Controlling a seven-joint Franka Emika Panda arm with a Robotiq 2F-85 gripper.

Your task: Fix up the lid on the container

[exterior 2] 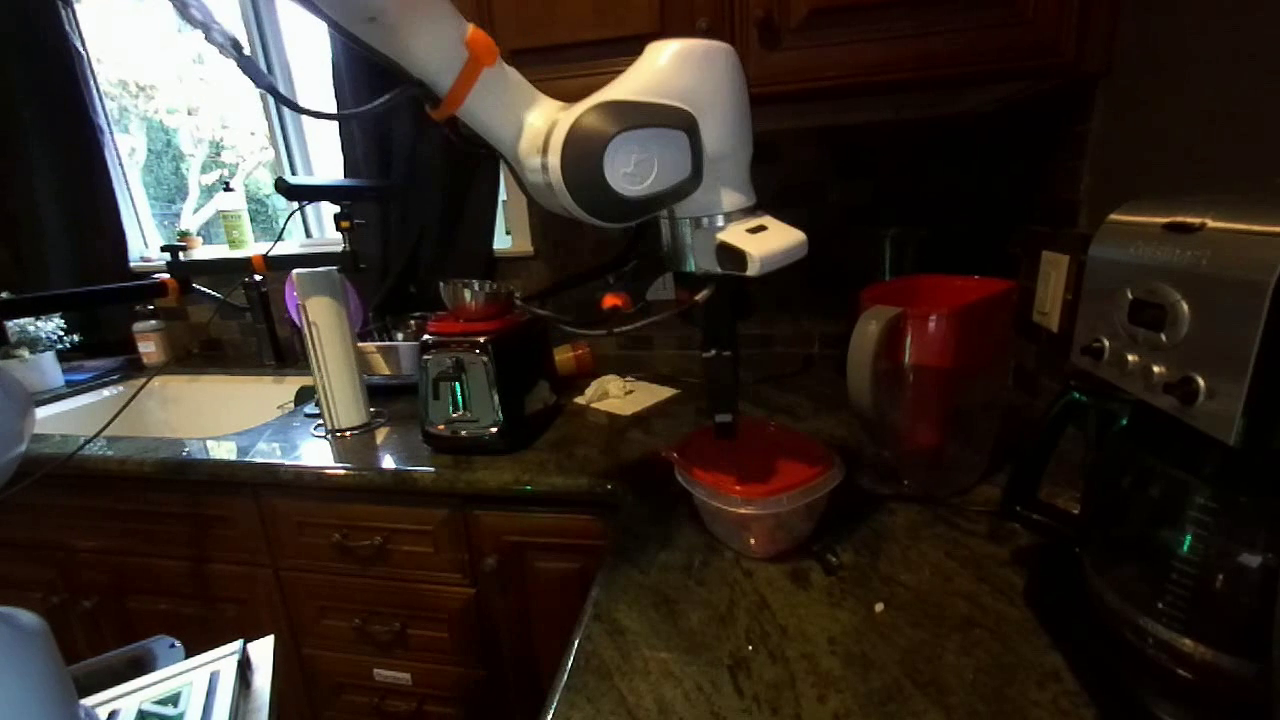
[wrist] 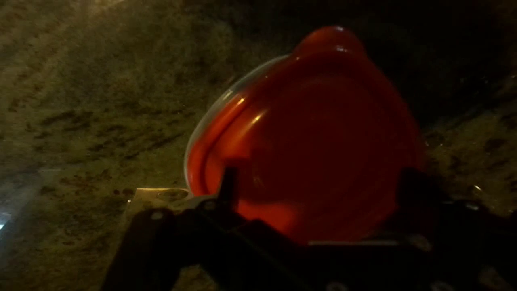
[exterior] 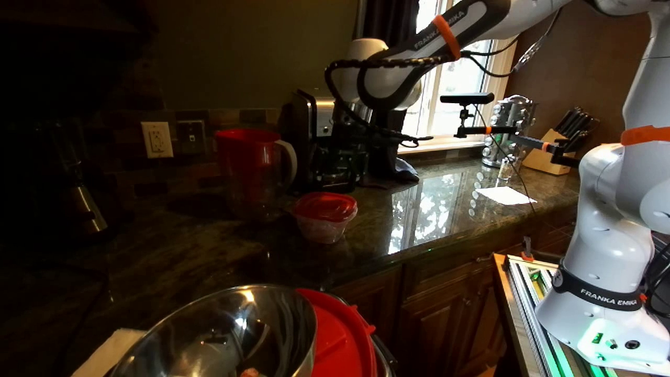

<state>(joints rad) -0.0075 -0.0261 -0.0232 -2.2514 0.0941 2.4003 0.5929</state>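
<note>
A clear plastic container (exterior: 323, 231) with a red lid (exterior: 325, 206) on top stands on the dark stone counter. The same container (exterior 2: 768, 522) and lid (exterior 2: 770, 468) show in an exterior view. In the wrist view the lid (wrist: 323, 121) fills the middle, and the container's clear rim (wrist: 238, 86) shows past its upper left edge. I cannot tell whether the lid is pressed down all round. My gripper (wrist: 320, 171) is open, its black fingers wide apart over the lid with nothing between them. In an exterior view the gripper (exterior 2: 724, 428) points down at the lid; contact is unclear.
A red and clear pitcher (exterior 2: 930, 385) stands close behind the container, a coffee maker (exterior 2: 1165, 330) beyond it. A toaster (exterior 2: 465, 390) with a bowl on it and a paper sheet (exterior 2: 635, 397) are nearby. A steel bowl (exterior: 225, 330) stands at the front.
</note>
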